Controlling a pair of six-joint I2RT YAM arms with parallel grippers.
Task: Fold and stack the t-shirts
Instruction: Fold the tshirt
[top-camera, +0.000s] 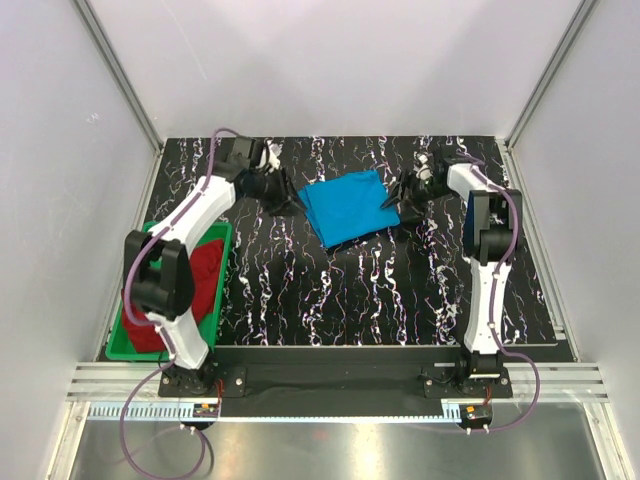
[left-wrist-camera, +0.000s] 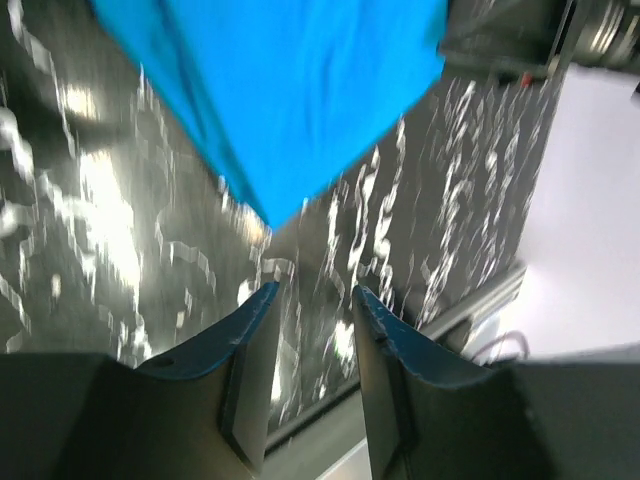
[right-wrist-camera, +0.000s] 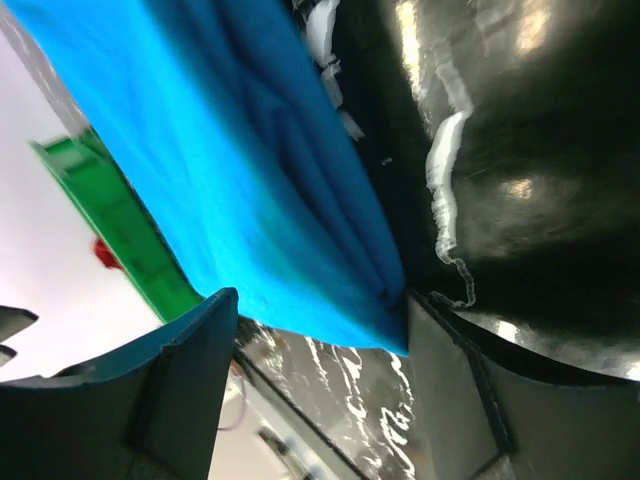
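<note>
Far centre of the black, white-veined tabletop (top-camera: 330, 300): the bright sky-blue cloth t-shirt (top-camera: 345, 207) lies flat, folded to a rough rectangle. It is skewed to the table edges, with one corner pointing toward the near side.

Left two-finger gripper (top-camera: 285, 200) sits just beside the shirt's left edge. In the left wrist view its fingers (left-wrist-camera: 250, 330) are parted by a narrow gap with only tabletop between them. The blue shirt (left-wrist-camera: 290, 90) tapers to a corner that stops short of the fingertips, not touching.

Right two-finger gripper (top-camera: 398, 205) sits at the shirt's right edge. In the right wrist view the jaws stand wide. The layered fold edge of the blue shirt (right-wrist-camera: 230, 170) reaches into the gap and ends close against one finger (right-wrist-camera: 450, 340). Contact there cannot be judged. Nothing is clamped.

The dark red cloth t-shirt (top-camera: 200, 265) is bunched in the green plastic bin (top-camera: 118, 347) at the table's left edge, well apart from the blue one. The left arm crosses over it and hides part of it.

Room: bare tabletop runs from the blue shirt's near corner to the arm bases, and sideways from bin to right table edge. Only a narrow strip separates the shirt from the white back wall (top-camera: 330, 70).
</note>
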